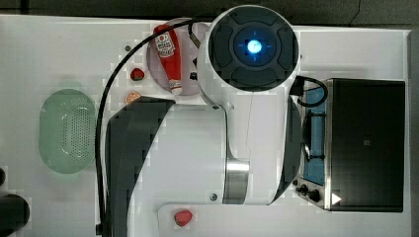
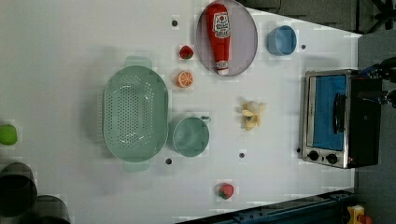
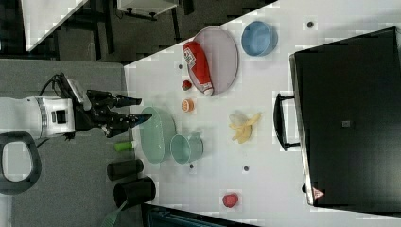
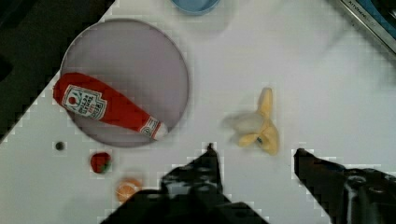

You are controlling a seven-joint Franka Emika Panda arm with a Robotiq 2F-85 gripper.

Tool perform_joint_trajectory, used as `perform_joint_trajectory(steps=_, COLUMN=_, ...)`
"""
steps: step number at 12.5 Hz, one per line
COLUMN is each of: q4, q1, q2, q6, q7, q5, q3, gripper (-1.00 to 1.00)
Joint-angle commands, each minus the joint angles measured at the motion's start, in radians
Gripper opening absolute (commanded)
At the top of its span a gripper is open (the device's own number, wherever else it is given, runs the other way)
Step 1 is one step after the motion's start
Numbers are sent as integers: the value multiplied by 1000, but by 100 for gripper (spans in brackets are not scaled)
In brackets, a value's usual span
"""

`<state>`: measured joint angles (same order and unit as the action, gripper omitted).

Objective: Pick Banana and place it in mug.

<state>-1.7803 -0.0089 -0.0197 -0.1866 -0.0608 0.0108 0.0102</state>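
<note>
We see the pincer released, its two dark fingers spread apart with nothing between them, hanging clear above the white surface. In the wrist view the banana lies just beyond the fingertips, close to the gap between them, flat on the surface and partly peeled open. In the right view the pincer sits off the surface's edge, well apart from the banana, with the green perforated basket nearest to its fingertips. The mug stands upright, touching or just beside that basket, between the pincer and the banana in the right view. A ketchup bottle rests on a round plate, farther off.
</note>
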Motion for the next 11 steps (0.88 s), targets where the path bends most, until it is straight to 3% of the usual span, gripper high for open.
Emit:
perform_joint_trajectory(steps=1, q4=-103, q1=9, q2=-253, q6=170, q7=24, q5=-25, q3=46, gripper=59)
perform_joint_trajectory(steps=3, q4=-113, q1=9, q2=-252, q6=170, q7=24, q5=-25, q3=45, gripper=99)
perform_joint_trajectory(steps=6, q4=-179, q1=10, q2=-236, q6=132, q7=24, q5=-25, q3=44, gripper=100)
perform_joint_trajectory(steps=11, q4=-397, q1=10, q2=-176, q6=-142, q7=78, q5=-25, q3=44, gripper=100)
